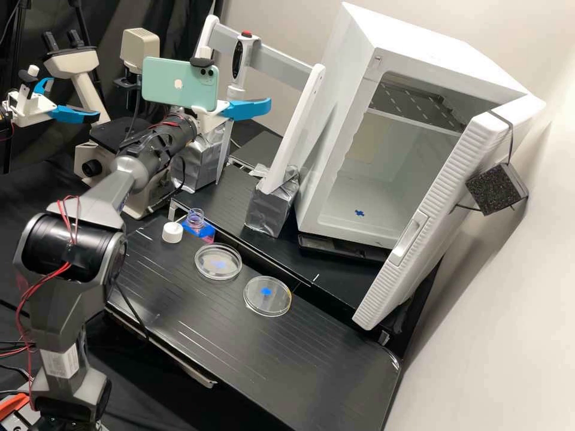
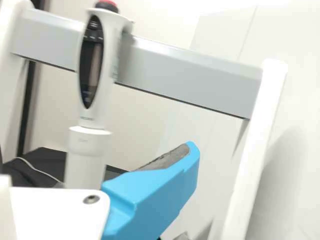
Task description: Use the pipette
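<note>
Gripper (image 1: pixel 211 120) stands wide open beside the pipette, the dark pad of one finger bare; nothing seen in its grip. White cabinet (image 1: pixel 336 75), door (image 1: pixel 440 197) wide open, stands beside a white stand (image 1: pixel 306 105) with a grey crossbar (image 2: pixel 187 75). Pipette (image 1: pixel 238 60) hangs upright at that crossbar. Below, on the bench (image 1: pixel 311 371): a clear dish (image 1: pixel 206 268), another dish (image 1: pixel 277 303), a bottle (image 1: pixel 195 218) in a blue holder (image 1: pixel 206 231), a white cap (image 1: pixel 172 233).

Arm (image 1: pixel 57 308) — dark grey housings, glossy black joint drum (image 1: pixel 48 251), thin red and black wires (image 1: pixel 76 224) strung outside; white label (image 1: pixel 60 363) on a lower section. Gripper (image 1: pixel 209 121) — white mount, bright blue angular finger (image 2: pixel 150 192) with rough grey pad (image 2: pixel 170 157), one round dark screw (image 2: pixel 91 199).
</note>
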`<act>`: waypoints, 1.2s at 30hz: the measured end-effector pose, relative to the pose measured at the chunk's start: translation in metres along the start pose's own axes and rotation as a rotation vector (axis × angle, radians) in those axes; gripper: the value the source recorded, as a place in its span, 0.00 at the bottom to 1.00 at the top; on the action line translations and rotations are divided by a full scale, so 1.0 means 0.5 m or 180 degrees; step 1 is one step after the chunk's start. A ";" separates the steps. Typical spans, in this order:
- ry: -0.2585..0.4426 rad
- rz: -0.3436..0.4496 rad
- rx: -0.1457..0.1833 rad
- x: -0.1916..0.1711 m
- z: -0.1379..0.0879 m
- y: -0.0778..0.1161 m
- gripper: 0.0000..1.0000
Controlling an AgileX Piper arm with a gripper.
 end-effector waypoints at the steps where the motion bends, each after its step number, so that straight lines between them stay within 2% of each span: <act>1: -0.0010 0.0000 0.0006 0.004 0.000 0.002 1.00; 5: -0.0025 0.0004 -0.0006 0.013 -0.003 0.005 1.00; 6: -0.0020 -0.0005 -0.0001 0.015 -0.005 0.006 0.00; 9: -0.0018 -0.0027 -0.0004 0.019 -0.008 0.008 0.00; 12: -0.0033 -0.0029 -0.0054 0.025 -0.010 0.008 0.00; 21: -0.0097 -0.0057 -0.0020 0.034 -0.010 0.007 0.00; 24: -0.0101 -0.0060 -0.0055 0.034 -0.009 0.007 0.00; 29: -0.0122 -0.0071 -0.0003 0.034 -0.008 0.006 0.00; 36: -0.0136 -0.0077 -0.0026 0.036 -0.008 0.006 0.00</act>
